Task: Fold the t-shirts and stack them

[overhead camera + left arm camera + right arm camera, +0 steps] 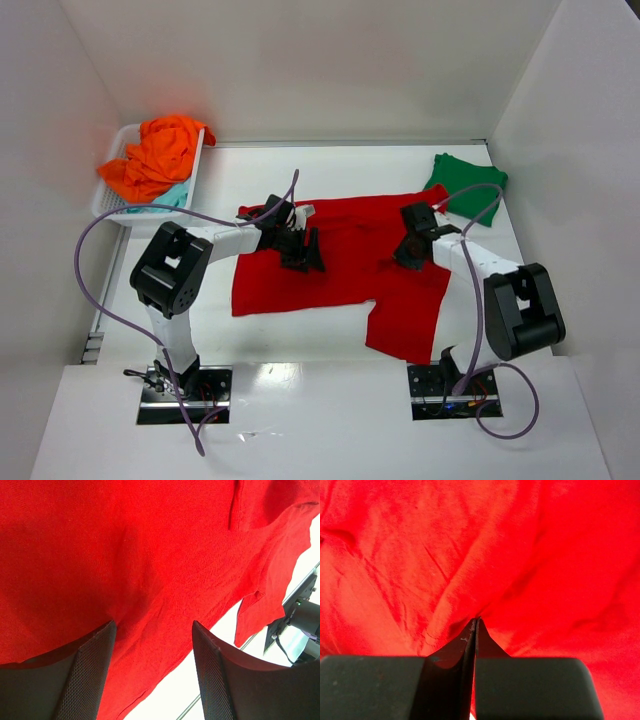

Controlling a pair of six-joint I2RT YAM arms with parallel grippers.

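The jaws of the right gripper (475, 622) are shut tight. The red shirt (345, 255) wrinkles in toward their tips, so they look to be pinching a bit of cloth. That pinch is on the shirt's right side, likely so this side can be lifted and folded over.

The jaws of the left gripper (151, 627) are open, low over the shirt's left part, with only the flat cloth under them. I think they are ready to bite their own bit, so both sides can go up together.

The red shirt lies spread out in the middle of the white worktop (260, 180). A green shirt (466, 187) sits at the far right. An orange shirt (160, 155) and a pale teal shirt (172, 195) are piled in the white basket (108, 205) at the far left.
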